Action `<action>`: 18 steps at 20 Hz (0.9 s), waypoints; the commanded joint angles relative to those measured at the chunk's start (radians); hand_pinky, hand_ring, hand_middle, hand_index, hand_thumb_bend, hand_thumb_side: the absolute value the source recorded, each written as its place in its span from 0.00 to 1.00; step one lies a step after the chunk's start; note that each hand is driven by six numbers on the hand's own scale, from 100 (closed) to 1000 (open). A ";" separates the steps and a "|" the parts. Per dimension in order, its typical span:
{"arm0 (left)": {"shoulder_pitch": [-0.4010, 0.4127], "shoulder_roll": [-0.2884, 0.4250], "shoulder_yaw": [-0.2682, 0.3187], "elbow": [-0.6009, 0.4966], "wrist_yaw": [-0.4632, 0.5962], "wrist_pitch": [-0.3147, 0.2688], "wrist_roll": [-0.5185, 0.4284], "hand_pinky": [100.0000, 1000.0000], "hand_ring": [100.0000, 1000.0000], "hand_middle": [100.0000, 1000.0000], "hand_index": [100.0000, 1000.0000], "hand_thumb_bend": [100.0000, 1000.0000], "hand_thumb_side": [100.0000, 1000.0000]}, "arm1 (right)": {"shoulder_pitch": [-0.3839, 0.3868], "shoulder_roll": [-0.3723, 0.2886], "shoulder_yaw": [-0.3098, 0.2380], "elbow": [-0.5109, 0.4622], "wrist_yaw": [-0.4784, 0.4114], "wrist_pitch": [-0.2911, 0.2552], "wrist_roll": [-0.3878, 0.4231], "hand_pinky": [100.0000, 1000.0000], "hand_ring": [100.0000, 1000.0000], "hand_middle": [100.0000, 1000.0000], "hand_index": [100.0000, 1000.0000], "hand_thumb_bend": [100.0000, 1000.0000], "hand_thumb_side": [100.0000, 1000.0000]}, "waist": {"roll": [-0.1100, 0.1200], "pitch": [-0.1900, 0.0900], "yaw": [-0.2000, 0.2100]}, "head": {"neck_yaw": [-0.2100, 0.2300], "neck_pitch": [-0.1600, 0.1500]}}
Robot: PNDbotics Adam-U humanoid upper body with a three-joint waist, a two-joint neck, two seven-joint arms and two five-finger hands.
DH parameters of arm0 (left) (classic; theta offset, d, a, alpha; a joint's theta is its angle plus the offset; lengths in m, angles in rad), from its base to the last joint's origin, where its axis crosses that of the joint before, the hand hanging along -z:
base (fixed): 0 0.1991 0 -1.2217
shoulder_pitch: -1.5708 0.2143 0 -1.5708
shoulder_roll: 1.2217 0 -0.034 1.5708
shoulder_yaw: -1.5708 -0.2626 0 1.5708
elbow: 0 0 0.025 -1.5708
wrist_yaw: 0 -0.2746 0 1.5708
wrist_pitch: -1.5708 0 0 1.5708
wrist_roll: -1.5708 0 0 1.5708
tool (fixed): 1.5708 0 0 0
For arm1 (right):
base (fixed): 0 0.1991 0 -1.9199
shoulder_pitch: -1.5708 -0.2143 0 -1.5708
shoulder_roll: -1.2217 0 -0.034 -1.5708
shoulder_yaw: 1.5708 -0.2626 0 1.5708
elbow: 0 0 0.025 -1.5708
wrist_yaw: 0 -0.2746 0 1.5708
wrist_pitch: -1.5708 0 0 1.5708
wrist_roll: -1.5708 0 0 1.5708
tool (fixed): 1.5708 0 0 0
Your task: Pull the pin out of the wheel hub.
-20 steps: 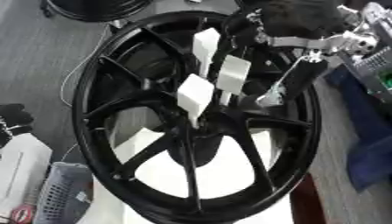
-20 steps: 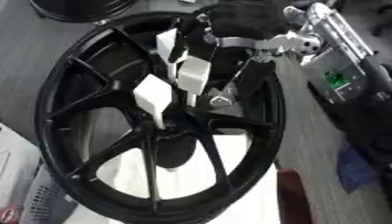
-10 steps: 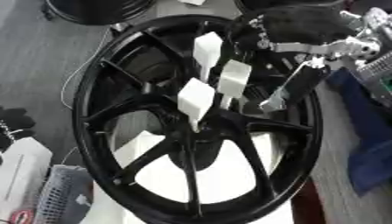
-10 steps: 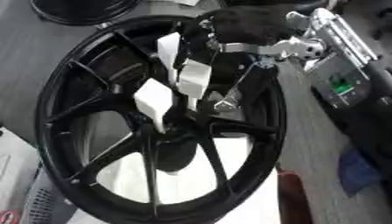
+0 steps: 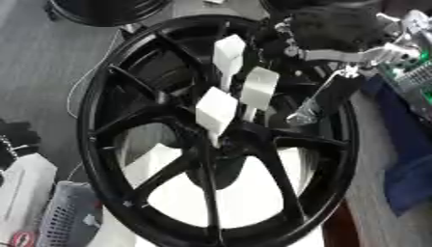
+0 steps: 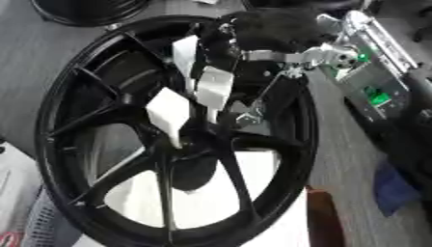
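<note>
can't make out the pin itself; the wheel hub [image 5: 221, 144] centre is dark and partly covered by white blocks [image 5: 217, 110]. my right robot hand [image 6: 278, 34] is a blurred black mass at the top, fingers unreadable. left robot hand shows only partly, at the left eye view's far left edge. wheel's bottom rim [image 5: 211, 239] runs to the frame edge. a green-lit box [image 6: 371, 87] is too blurred to identify.

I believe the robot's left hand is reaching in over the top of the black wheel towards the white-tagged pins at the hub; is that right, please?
Not quite: it is the right hand, entering from the upper right, as the left eye view shows. It does reach over the top of the black wheel towards the white-tagged pins at the hub.
</note>
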 commanded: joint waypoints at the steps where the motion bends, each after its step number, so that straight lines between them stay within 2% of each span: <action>1: -0.006 0.020 0.003 -0.015 -0.006 -0.003 -0.004 0.71 0.67 0.55 0.68 0.00 0.88 | -0.021 -0.030 -0.009 -0.021 0.005 -0.286 0.270 0.88 0.75 0.63 0.75 0.40 0.41 | 0.005 -0.013 0.002 | 0.001 -0.016; 12: -0.008 0.021 -0.001 -0.013 -0.008 0.000 -0.012 0.71 0.67 0.55 0.68 0.00 0.88 | -0.017 -0.029 -0.015 -0.009 0.048 -0.286 0.197 0.86 0.73 0.62 0.74 0.40 0.39 | 0.007 -0.005 0.003 | 0.002 -0.030; 18: -0.010 0.021 -0.002 -0.014 -0.008 0.000 -0.016 0.71 0.67 0.55 0.68 0.00 0.88 | -0.010 -0.021 -0.029 0.037 0.051 -0.286 0.160 0.82 0.71 0.63 0.75 0.31 0.31 | 0.009 0.000 0.004 | 0.001 -0.034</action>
